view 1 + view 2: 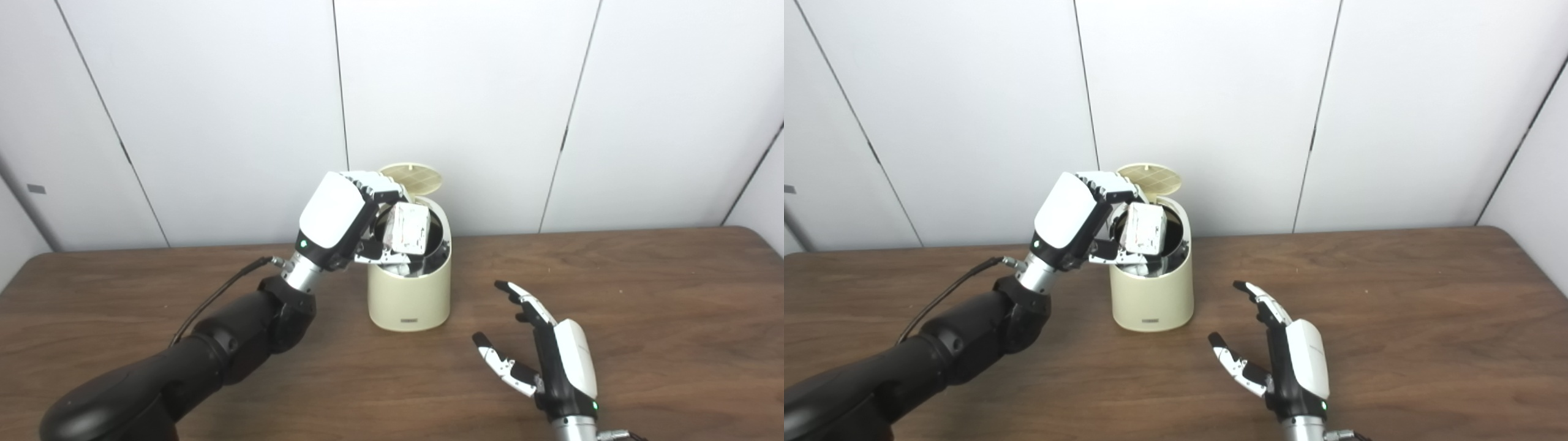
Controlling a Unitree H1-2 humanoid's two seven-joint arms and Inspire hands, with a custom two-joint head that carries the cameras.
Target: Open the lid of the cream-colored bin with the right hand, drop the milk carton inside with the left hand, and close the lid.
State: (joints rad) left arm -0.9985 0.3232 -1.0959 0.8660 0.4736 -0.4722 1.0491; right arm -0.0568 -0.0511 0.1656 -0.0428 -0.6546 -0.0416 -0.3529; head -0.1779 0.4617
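Nearest the camera, the right hand point(554, 352) is waiting with fingers apart and empty, just right of the bin point(410, 294) on the tabletop point(643, 318). Left hand point(343, 217) is holding the milk carton point(409, 228), fingers clamped on it, directly over the bin's open mouth, long axis roughly upright. With the lid point(411, 177) standing up behind, room below is looking clear for the drop.

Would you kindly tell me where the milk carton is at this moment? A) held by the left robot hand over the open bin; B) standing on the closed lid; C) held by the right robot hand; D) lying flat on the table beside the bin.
A: the left robot hand grips the milk carton at the mouth of the bin, whose lid stands raised, while the right robot hand is open and empty.
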